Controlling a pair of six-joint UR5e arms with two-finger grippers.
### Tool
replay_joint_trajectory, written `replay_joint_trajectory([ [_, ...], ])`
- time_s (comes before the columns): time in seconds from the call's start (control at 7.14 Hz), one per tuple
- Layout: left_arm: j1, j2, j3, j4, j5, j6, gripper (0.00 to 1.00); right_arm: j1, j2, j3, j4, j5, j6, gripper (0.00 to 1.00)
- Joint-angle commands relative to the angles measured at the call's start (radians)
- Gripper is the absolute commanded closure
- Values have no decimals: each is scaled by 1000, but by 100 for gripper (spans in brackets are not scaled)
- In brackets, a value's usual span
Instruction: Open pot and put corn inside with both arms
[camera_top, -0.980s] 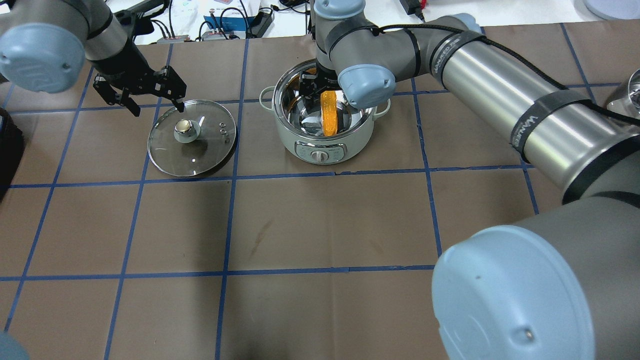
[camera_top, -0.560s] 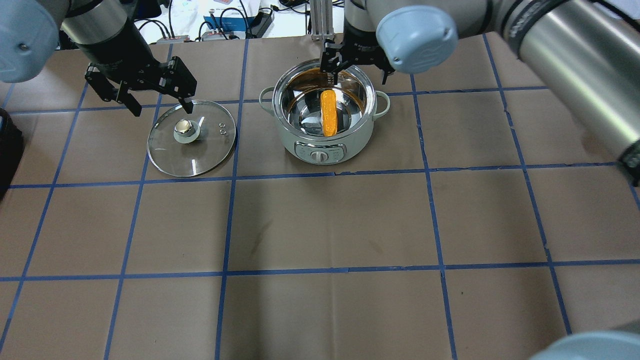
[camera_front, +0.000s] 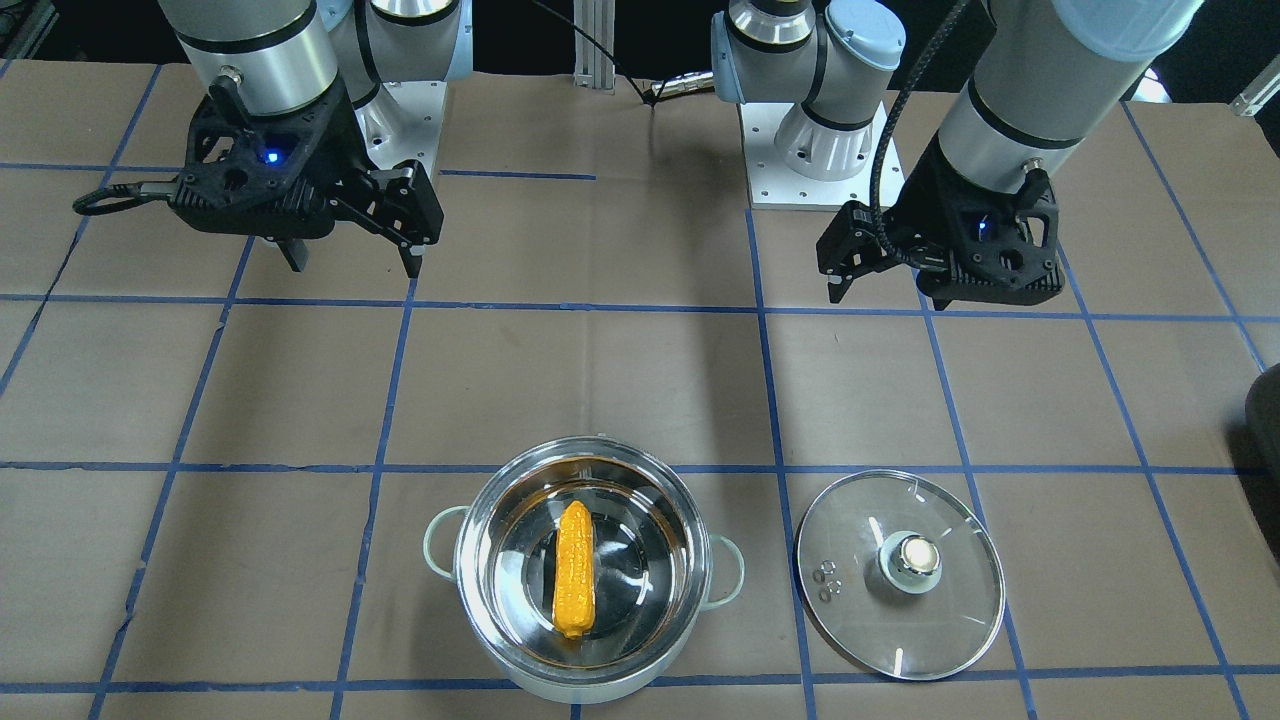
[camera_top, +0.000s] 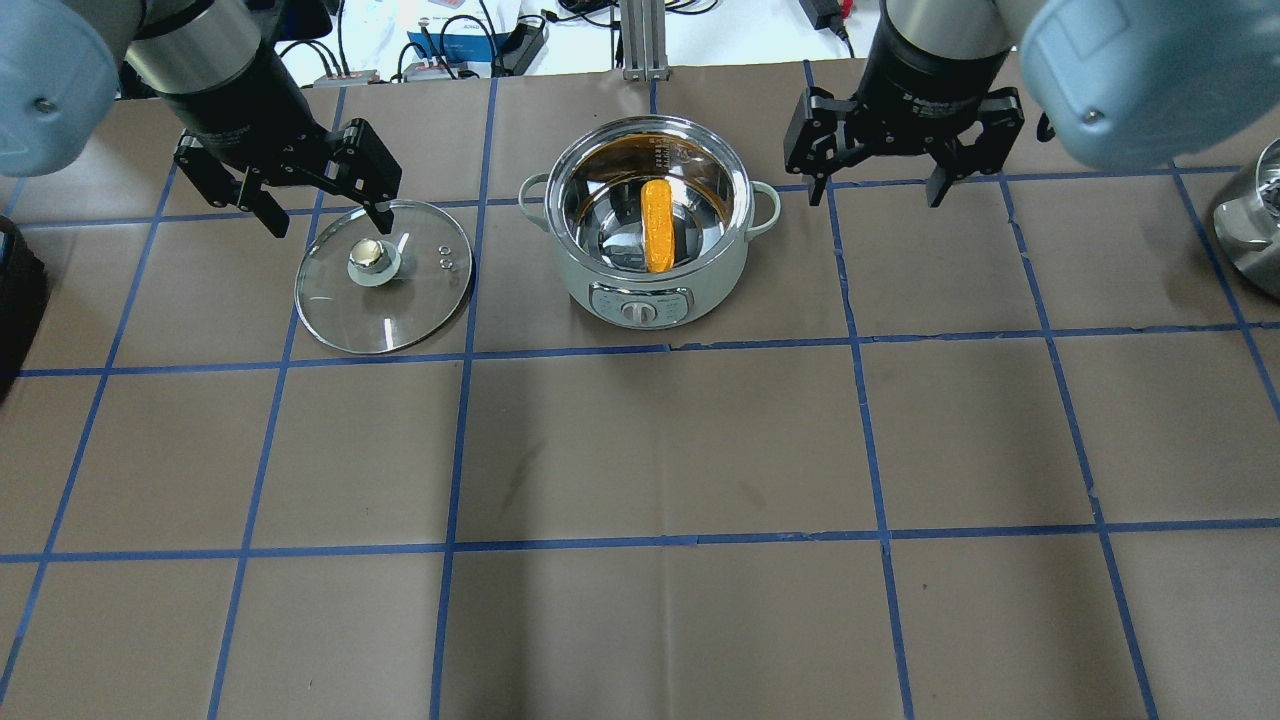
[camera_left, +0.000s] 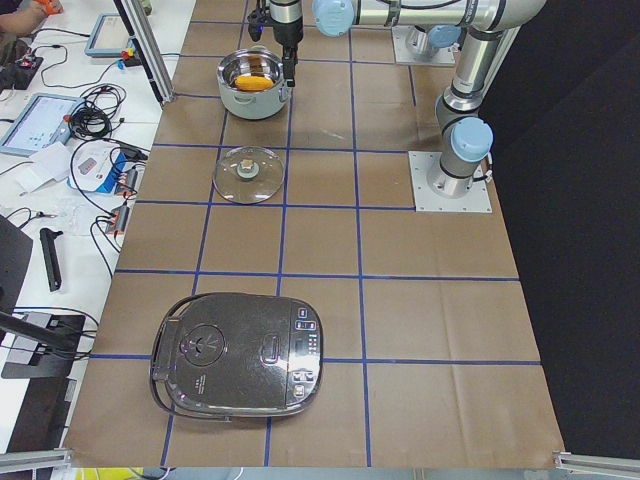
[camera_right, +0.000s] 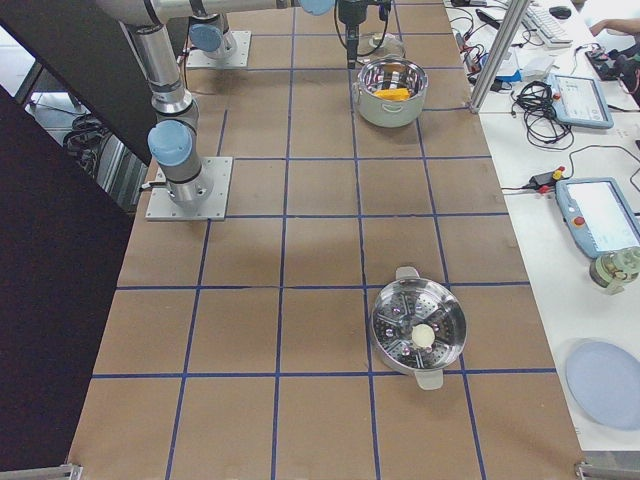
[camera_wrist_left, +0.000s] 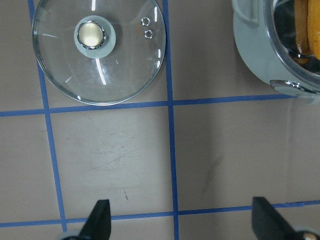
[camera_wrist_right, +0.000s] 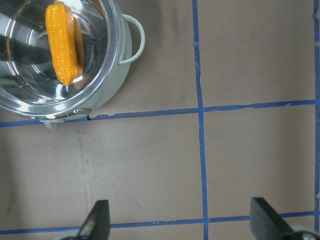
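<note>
**Corn in the pot, lid off, both grippers empty**

The small yellow-orange corn cob (camera_top: 657, 226) lies on the floor of the wide, shiny steel pot (camera_top: 600, 285) with pale loop handles. The round clear glass lid (camera_top: 400, 310) with its metallic knob rests flat on the table, near the pot on the left arm's side. The black two-finger left gripper (camera_top: 330, 218) hovers high above the table on the robot's side of the lid, fingers spread, holding nothing. The black right gripper (camera_top: 875, 190) hovers beyond the pot's other handle, fingers likewise apart and empty. Both steps look done. The next move seems only to need the arms to pull clear, with no regrasp.
</note>
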Motion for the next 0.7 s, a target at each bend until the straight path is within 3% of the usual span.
replay_joint_trajectory([
  [0.0, 0, 12, -1, 0, -2, 2, 0, -5, -21, 31, -4, -2, -10, 1],
  [0.56, -2, 21, -4, -3, 1, 2, 0, 2, -23, 32, -4, 0, -15, 0],
])
